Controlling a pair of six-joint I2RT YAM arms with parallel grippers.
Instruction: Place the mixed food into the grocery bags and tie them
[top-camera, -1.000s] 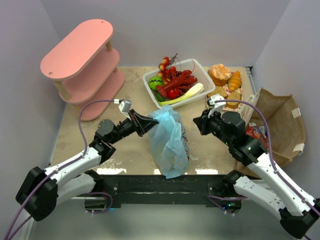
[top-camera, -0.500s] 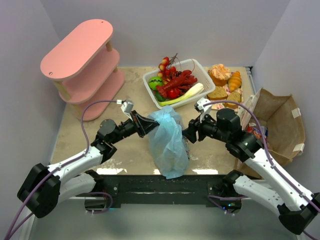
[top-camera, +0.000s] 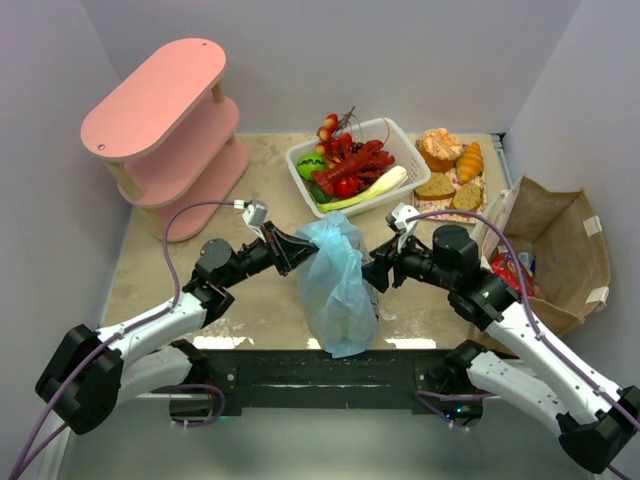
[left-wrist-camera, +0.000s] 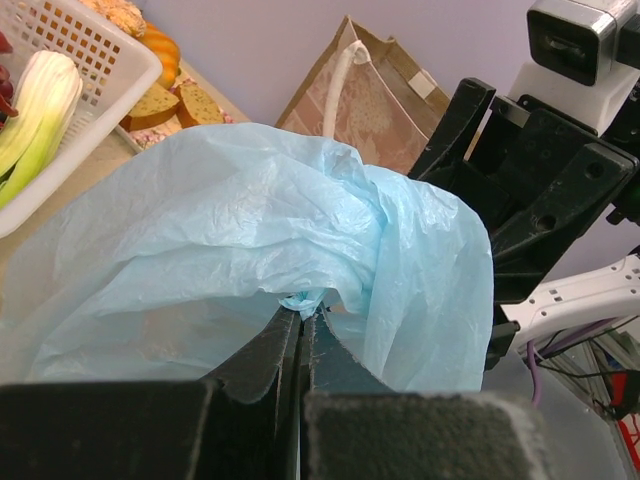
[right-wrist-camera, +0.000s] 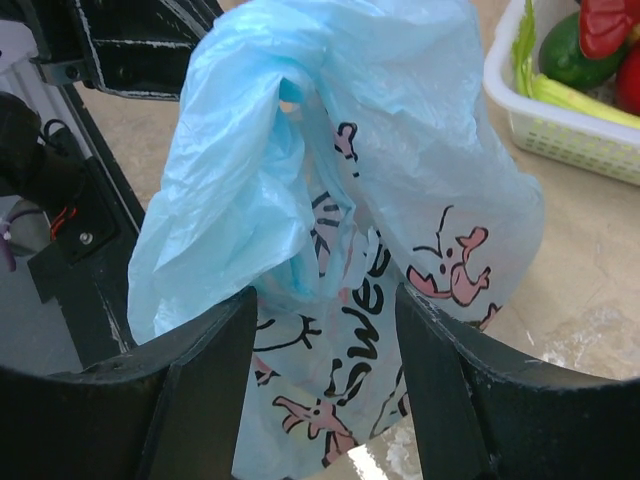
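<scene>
At mid-table, the left gripper (left-wrist-camera: 302, 318) is clamped on a fold of the light-blue bag (top-camera: 338, 285); the right gripper (right-wrist-camera: 325, 330) is spread, fingers (right-wrist-camera: 205, 350) either side of the bag; the bag stands on the beige tabletop (top-camera: 255, 305) by its near edge; white basket (top-camera: 415, 165) behind; brown paper bag (top-camera: 560, 250) against the right wall; pink shelf (top-camera: 165, 110) far left.

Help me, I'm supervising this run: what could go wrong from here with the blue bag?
1. The left claw pinches only a small fold of the thin blue bag; it may slip or tear when pulled.
2. The open right claw straddles the bag's bunched side, so closing might grab the body rather than a handle, spoiling the knot.
</scene>
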